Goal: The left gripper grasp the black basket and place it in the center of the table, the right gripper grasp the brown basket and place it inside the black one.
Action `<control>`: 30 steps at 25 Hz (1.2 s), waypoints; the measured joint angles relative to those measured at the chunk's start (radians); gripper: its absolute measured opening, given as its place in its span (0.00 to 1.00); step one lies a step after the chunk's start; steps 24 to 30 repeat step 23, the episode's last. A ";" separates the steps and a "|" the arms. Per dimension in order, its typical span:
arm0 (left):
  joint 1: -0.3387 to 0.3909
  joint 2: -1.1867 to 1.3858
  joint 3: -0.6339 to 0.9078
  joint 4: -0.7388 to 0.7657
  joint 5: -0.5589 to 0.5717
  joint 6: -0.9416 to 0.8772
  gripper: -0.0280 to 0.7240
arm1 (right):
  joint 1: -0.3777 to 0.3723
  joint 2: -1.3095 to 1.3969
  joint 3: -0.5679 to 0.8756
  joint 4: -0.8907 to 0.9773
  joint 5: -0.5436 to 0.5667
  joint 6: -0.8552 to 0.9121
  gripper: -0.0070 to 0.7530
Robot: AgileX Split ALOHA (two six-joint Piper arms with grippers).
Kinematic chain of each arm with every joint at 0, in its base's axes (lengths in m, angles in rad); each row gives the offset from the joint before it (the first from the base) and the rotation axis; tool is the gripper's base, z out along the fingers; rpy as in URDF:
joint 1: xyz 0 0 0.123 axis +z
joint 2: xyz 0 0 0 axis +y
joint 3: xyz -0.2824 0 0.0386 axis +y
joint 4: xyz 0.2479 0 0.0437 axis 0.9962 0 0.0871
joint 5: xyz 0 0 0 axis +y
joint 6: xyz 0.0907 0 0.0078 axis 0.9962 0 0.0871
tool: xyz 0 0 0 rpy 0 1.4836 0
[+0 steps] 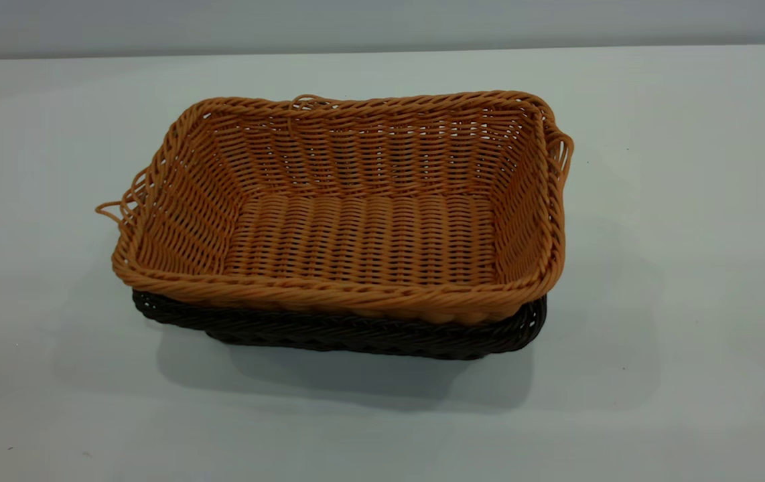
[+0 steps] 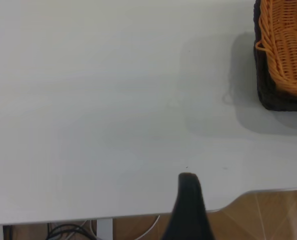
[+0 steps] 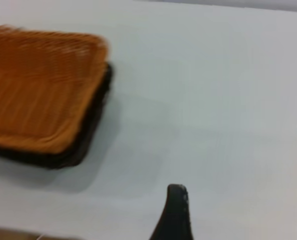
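Note:
The brown basket [image 1: 356, 214] sits nested inside the black basket [image 1: 356, 338] at the middle of the table [image 1: 657, 201], its rim standing a little above the black rim. Neither gripper shows in the exterior view. My left gripper [image 2: 234, 202] is open and empty over the table's near edge, well apart from the baskets; only one finger [image 2: 188, 200] shows. The baskets appear at that view's edge, black [image 2: 268, 97] under brown [image 2: 288, 45]. My right gripper [image 3: 213, 207] is open and empty, apart from the stacked baskets, brown [image 3: 38, 85] in black [image 3: 83, 145]; one finger [image 3: 176, 210] shows.
Bare table surface lies all round the stacked baskets. The table's edge [image 2: 268, 190] and the brown floor [image 2: 268, 220] with cables [image 2: 68, 231] show beneath the left gripper. A grey wall [image 1: 382, 23] stands behind the table.

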 joint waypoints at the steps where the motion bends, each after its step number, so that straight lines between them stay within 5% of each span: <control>1: 0.000 0.000 0.000 0.000 0.000 0.000 0.74 | -0.006 0.000 0.000 -0.014 -0.002 0.021 0.78; 10: 0.000 0.000 0.000 0.000 0.000 0.000 0.74 | -0.008 0.000 0.001 -0.138 -0.008 0.208 0.78; 30: 0.000 0.000 0.000 0.000 0.000 0.000 0.74 | -0.008 0.000 0.001 -0.140 -0.008 0.218 0.78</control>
